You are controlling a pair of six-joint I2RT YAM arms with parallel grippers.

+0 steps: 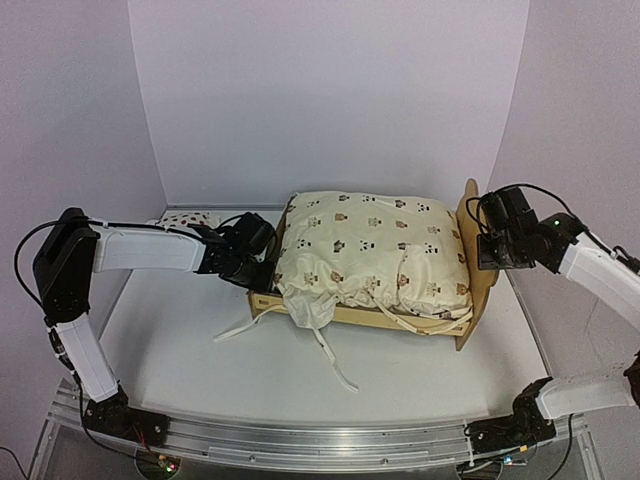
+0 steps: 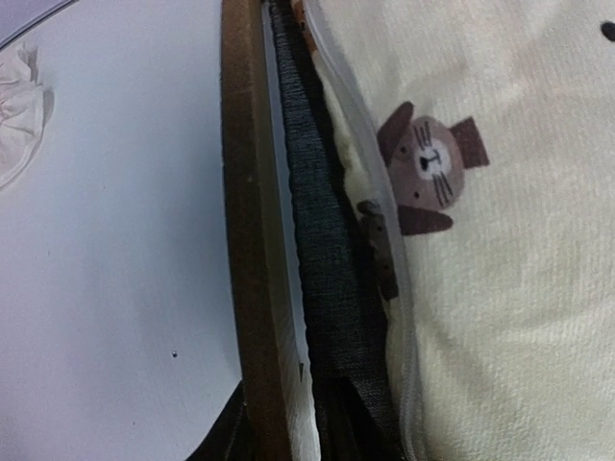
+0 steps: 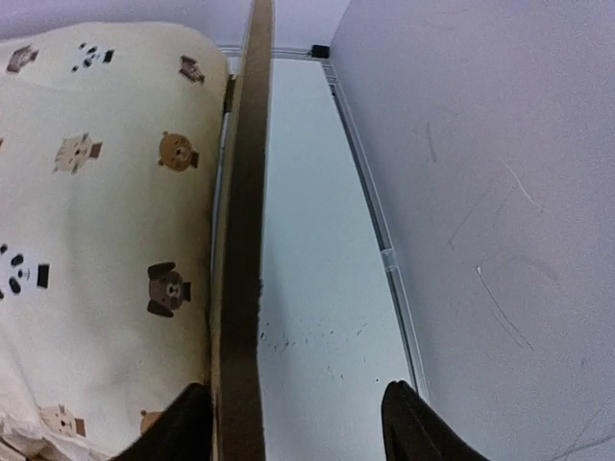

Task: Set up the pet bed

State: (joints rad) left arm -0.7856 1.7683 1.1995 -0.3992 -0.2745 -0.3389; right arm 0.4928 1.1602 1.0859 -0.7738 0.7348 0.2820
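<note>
The bed (image 1: 352, 316) sits mid-tabletop (image 1: 420, 372) with a cushion (image 1: 370, 250) on it. The left gripper (image 1: 258, 266) straddles its end rail; I cannot tell if it pinches. The right gripper (image 3: 300, 427) is spread astride the headboard (image 3: 240, 240). Likely step: taking hold; next, clamp both ends evenly.

The pet bed (image 1: 478, 285) is pale plywood, matt and smooth on its faces. Its cut edges look darker brown and slightly rough in the wrist views. Its base (image 2: 322, 250) is grey felt, dull and fuzzy. The cover (image 1: 370, 250) is soft cream cloth with a fine ribbed weave and printed animals. The tabletop (image 1: 180, 340) is white and smooth with a faint sheen, speckled in places. A brushed metal rail (image 1: 300, 440) runs along its near edge.
</note>
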